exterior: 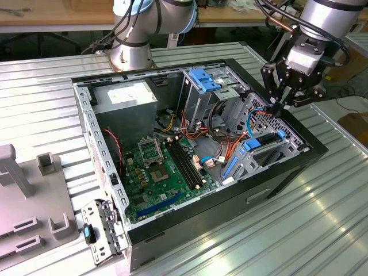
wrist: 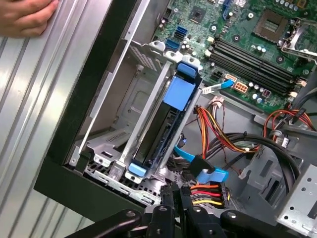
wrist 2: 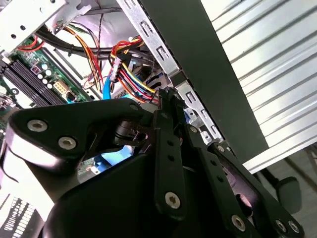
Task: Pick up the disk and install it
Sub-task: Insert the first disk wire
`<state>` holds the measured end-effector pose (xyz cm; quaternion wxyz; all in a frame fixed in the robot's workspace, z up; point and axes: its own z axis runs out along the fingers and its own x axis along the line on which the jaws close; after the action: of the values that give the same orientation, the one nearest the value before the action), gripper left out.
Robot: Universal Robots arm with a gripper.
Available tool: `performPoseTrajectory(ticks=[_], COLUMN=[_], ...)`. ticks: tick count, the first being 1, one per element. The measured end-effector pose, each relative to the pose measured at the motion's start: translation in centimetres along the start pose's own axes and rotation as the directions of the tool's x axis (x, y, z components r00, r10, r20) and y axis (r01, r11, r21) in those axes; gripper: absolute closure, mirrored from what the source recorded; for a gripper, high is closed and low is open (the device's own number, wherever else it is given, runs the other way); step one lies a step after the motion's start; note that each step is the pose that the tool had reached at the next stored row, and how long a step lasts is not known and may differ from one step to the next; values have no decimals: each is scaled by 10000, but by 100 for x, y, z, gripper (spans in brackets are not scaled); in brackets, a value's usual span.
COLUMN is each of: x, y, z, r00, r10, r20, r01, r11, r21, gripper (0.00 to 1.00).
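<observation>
Disk [wrist: 157,130] seated in drive cage [wrist: 130,106]; gripper [wrist: 177,198] just beside its end, fingers together, holding a cable connector.

Ribbed metal table [exterior: 322,230], wooden bench [exterior: 57,20] behind

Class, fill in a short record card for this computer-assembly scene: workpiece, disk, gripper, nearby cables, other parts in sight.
Workpiece: open computer case lying on a ribbed metal table
Disk: dark drive in a blue carrier, seated in the grey drive cage inside the case
Gripper: gripper poised over the case's edge at the exterior view's right, holding a cable connector
Nearby cables: red, yellow and black wire bundle; blue flat cable
Other parts: green motherboard; a person's hand on the table
</observation>
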<state>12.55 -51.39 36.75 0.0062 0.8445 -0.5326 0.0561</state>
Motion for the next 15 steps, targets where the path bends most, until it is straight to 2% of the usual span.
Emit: performPoseTrajectory(ticks=[2, 3, 5, 12, 13, 15], x=[0, 0, 0, -1, -2, -1], y=[0, 0, 0, 1, 1, 2], z=[2, 3, 4, 5, 7, 9], r00=[9996, 9977, 9946, 9936, 9924, 9861], r10=[294, 675, 1036, 1124, 1229, 1657], r20=[-15, -36, -58, -62, -67, -97], r01=[-294, -675, -1037, -1124, -1229, -1658], r11=[9996, 9977, 9946, 9936, 9923, 9860], r21=[-30, -68, -103, -111, -121, -162], gripper=[84, 84, 84, 84, 84, 84])
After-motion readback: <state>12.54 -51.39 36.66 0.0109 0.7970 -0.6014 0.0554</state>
